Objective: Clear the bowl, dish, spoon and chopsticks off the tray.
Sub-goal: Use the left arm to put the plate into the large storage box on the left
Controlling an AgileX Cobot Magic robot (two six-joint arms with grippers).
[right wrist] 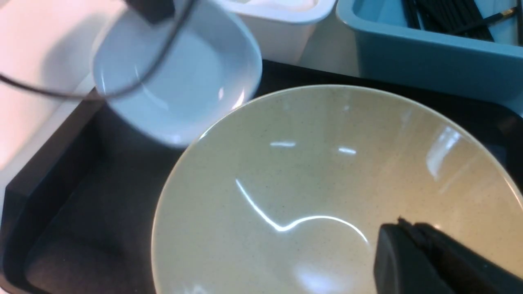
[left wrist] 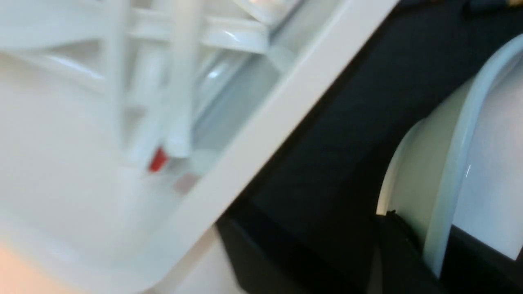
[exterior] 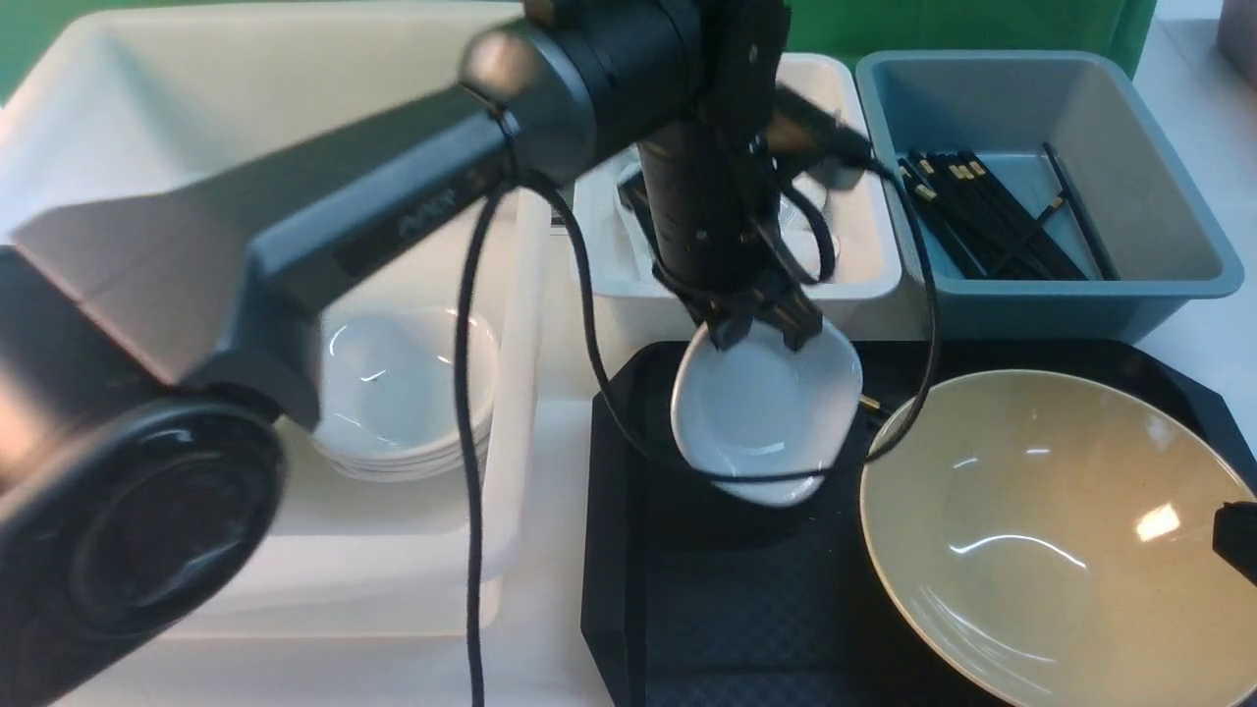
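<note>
Here, the black tray (exterior: 727, 609) is holding the wide tan bowl (exterior: 1041, 530) on its right. Above its far left, the left gripper (exterior: 756, 329) is pinching the tilted white dish (exterior: 766, 412) by its far rim. The dish is likely light, slippery and breakable. The right gripper (right wrist: 429, 257) is almost pressed together.

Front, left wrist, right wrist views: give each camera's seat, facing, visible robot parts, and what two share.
Front: between the arms, facing forward and down at the tray; left arm and left tool show.
Left wrist: mounted on that wrist, facing the dish rim its tool grips.
Right wrist: mounted on that wrist, facing down into the bowl; right tool shows.
Front and right wrist share the dish, bowl and grey-blue bin.
</note>
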